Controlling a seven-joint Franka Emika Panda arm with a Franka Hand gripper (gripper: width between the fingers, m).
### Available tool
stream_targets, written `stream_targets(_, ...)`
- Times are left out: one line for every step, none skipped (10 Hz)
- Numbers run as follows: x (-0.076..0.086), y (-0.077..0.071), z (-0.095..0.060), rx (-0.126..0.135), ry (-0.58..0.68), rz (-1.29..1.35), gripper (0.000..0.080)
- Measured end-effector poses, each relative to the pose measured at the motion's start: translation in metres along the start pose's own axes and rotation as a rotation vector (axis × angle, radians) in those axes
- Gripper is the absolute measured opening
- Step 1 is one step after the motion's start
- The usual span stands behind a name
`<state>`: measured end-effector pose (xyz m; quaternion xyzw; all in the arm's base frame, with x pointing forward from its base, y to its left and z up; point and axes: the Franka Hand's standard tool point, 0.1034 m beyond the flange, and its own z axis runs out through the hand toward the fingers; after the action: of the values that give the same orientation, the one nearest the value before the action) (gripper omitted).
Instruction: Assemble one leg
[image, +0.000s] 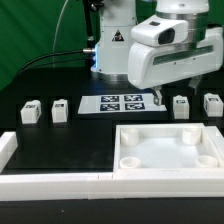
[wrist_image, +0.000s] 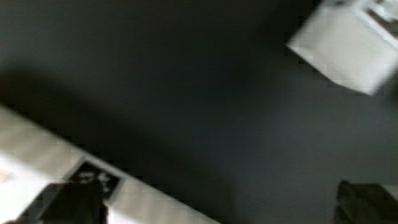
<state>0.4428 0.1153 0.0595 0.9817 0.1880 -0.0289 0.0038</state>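
Four small white legs with tags stand on the black table in the exterior view: two at its left (image: 31, 111) (image: 60, 109) and two at its right (image: 181, 105) (image: 212, 103). The large white tray-like piece (image: 190, 137) lies at the front right. My gripper (image: 170, 92) hangs above the table near the inner right-hand leg, touching nothing. In the blurred wrist view the gripper (wrist_image: 222, 205) is open and empty, its two dark fingers (wrist_image: 68, 200) far apart over the dark table. A white block (wrist_image: 347, 45) there cannot be identified.
The marker board (image: 122, 102) lies at mid table. A white border rail (image: 50, 185) runs along the front left, with another white piece (image: 5, 150) at the left edge. The robot base (image: 110, 45) stands behind. A pale strip (wrist_image: 36, 140) shows in the wrist view.
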Motion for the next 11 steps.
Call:
stream_targets(0.001,-0.010,0.000,0.005,-0.001,0.091,0.0649)
stream_targets(0.001,-0.023,0.002,0.008,-0.004,0.136,0.0649)
stream_targets(0.001,-0.035,0.004,0.016,-0.011,0.139,0.0649)
stream_targets(0.002,-0.048,0.006,0.017,-0.012,0.155,0.0649)
stream_targets(0.004,-0.061,0.007,0.020,-0.010,0.157,0.0649)
stream_targets(0.008,-0.067,0.007,0.028,0.011,0.153,0.0649)
stream_targets(0.005,-0.066,0.008,0.025,-0.009,0.145,0.0649)
stream_targets(0.005,-0.064,0.007,0.019,-0.036,0.144,0.0649)
stream_targets(0.006,-0.065,0.007,0.020,-0.035,0.143,0.0649)
stream_targets(-0.002,-0.062,0.008,0.009,-0.109,0.135,0.0649)
stream_targets(-0.004,-0.060,0.006,0.006,-0.229,0.134,0.0649)
